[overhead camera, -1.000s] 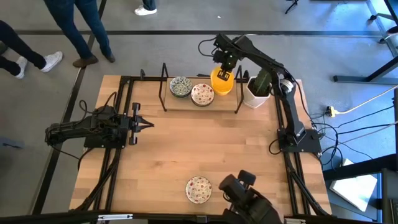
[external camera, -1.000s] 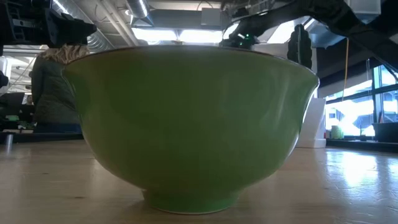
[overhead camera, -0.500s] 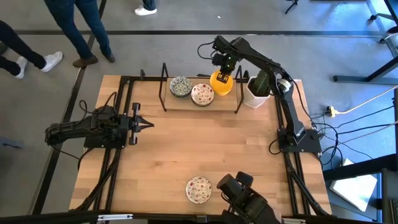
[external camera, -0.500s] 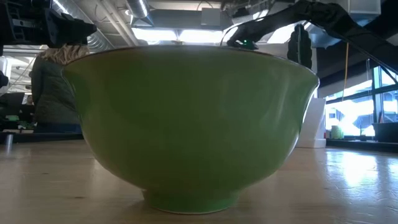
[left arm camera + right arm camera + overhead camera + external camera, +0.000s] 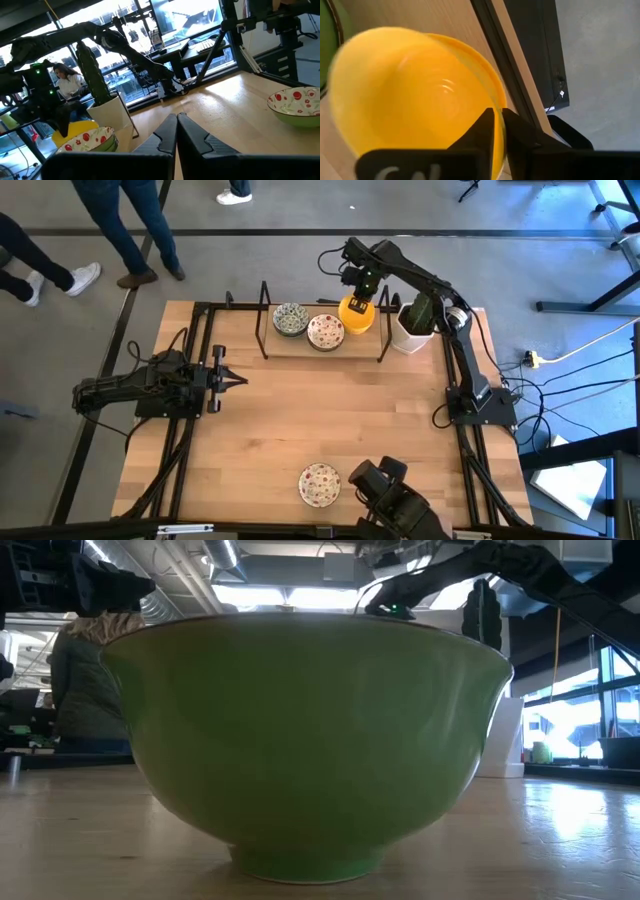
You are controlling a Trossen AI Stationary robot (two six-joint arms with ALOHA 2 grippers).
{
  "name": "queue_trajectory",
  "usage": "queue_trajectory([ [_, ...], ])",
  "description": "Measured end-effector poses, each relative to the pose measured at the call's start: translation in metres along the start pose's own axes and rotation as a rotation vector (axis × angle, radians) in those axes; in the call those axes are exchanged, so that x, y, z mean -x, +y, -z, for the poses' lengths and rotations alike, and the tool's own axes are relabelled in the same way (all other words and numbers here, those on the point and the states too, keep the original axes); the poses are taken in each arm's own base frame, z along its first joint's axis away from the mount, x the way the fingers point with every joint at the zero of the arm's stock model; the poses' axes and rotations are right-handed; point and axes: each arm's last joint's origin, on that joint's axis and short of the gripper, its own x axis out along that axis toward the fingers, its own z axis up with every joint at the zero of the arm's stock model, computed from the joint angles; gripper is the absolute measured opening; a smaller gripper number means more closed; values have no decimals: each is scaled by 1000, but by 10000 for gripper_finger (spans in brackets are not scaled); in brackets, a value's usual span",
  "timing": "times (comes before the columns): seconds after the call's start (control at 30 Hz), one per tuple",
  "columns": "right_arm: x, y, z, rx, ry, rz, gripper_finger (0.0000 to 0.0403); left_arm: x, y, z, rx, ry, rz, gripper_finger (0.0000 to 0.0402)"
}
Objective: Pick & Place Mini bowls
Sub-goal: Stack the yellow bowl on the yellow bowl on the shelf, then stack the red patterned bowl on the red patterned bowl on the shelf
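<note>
A yellow mini bowl (image 5: 355,315) sits at the table's far edge beside a red-speckled bowl (image 5: 325,331) and a green-blue patterned bowl (image 5: 290,318). All three are on a wooden board inside a black frame. My right gripper (image 5: 361,296) hangs over the yellow bowl and is just starting to open. Another red-speckled bowl (image 5: 319,484), green outside, rests on its foot near the table's near edge and fills the low view (image 5: 310,730). My left gripper (image 5: 240,380) waits shut at the table's left side, touching nothing. My right gripper has the yellow bowl's rim (image 5: 490,100) between its fingers, one finger (image 5: 482,127) inside the bowl and the other outside it. It comes from above. A second yellow rim (image 5: 470,55) shows just beneath. I cannot tell whether the upper bowl rests on it.
A white square pot with a cactus (image 5: 412,325) stands right of the yellow bowl, close to the right arm. The black frame posts (image 5: 265,320) stand on both sides of the bowl row. Bare wood (image 5: 320,410) fills the table's middle. People's legs show beyond the far edge.
In the first half second my right gripper shifted a little down, still shut on the yellow bowl, which went down with it. Since then only my right fingers have begun to open.
</note>
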Motion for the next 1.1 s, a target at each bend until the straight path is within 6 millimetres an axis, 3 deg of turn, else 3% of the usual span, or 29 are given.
queue_trajectory([
  [0.4, -3, -1, 1, 7, 24, 25, 57, 0, 0, 0, 4, 0, 0, 2],
  [0.7, 24, 1, 7, 3, -11, 58, 58, 0, 0, 0, 1, 0, 0, 8],
  [0.8, 45, 1, 9, -42, -43, 104, 58, 0, 0, 0, 1, 0, 0, 6],
  [0.9, 79, 11, 12, -14, -188, -23, 58, 0, 0, 0, 1, 0, 0, 3],
  [1.1, 168, 68, 21, 252, -666, -287, 37, 0, 0, 0, 11, 1, 0, 3],
])
